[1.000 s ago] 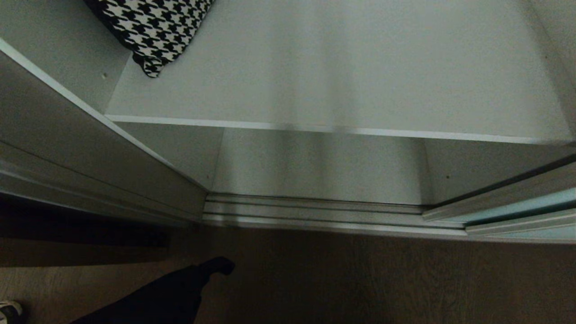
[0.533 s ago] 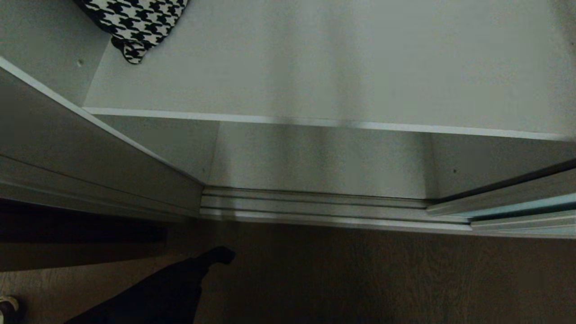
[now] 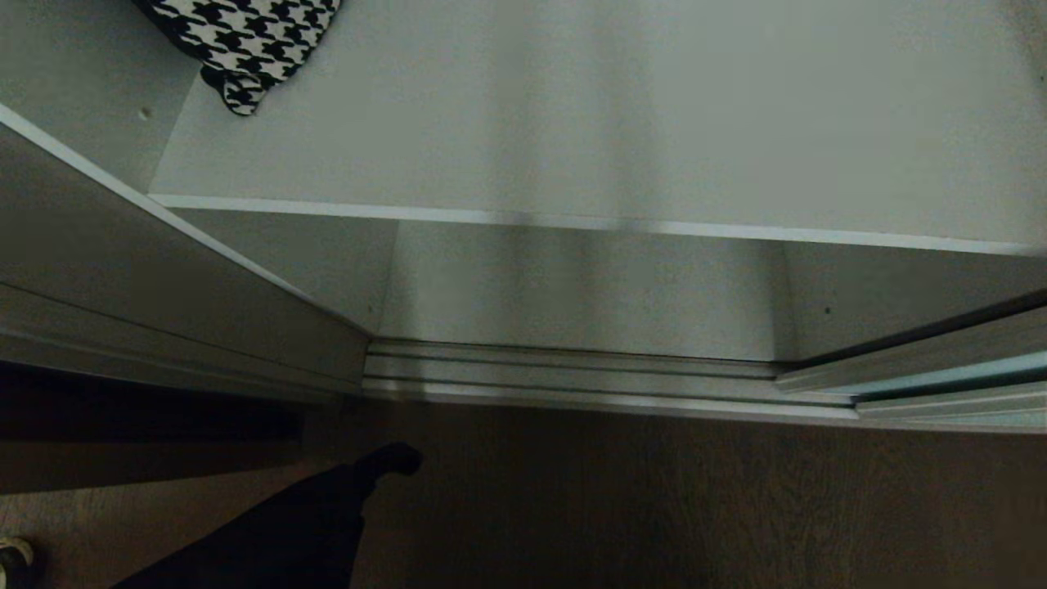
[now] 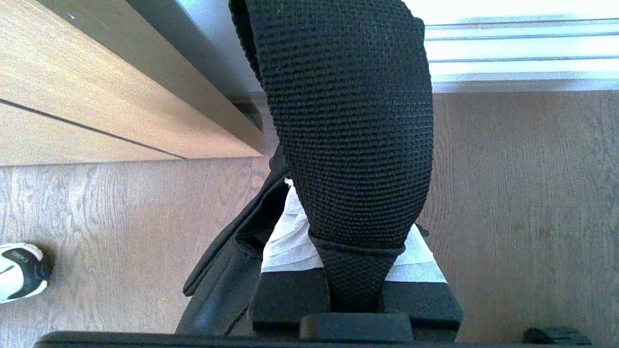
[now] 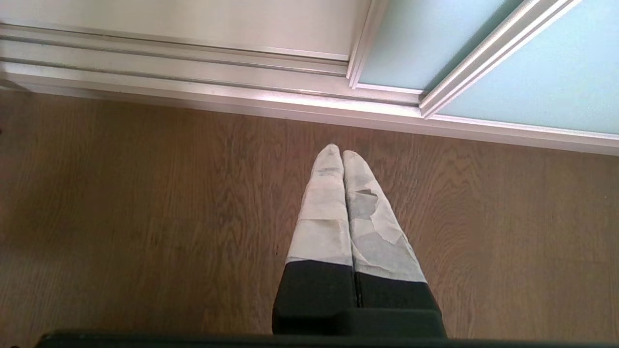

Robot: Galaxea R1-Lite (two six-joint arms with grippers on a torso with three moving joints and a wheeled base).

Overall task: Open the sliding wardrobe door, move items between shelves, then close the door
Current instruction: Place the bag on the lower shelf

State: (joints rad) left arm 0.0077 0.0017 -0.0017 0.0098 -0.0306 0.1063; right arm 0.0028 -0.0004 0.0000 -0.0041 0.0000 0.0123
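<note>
Left end effector [image 4: 348,270] clenched on black bag [image 4: 348,121]; only right wrist shows right end effector [image 5: 342,153] clenched, empty.

2 shelves [image 3: 572,123], 2 glass door panels [image 5: 541,82], 1 houndstooth cloth [image 3: 245,41], 1 shoe [image 4: 19,270].

Head view: dim, grey-green cast; soft vertical bands of light and shade are lying across the upper shelf [image 3: 622,123]; floor [image 3: 654,507] at 6 o'clock is sinking into near-black.
Left wrist view: bright; glare is washing out the floor track [image 4: 522,53] at 1 o'clock.
Right wrist view: evenly lit, sharp; frosted door [image 5: 546,82] at 2 o'clock is glowing pale aqua.
</note>
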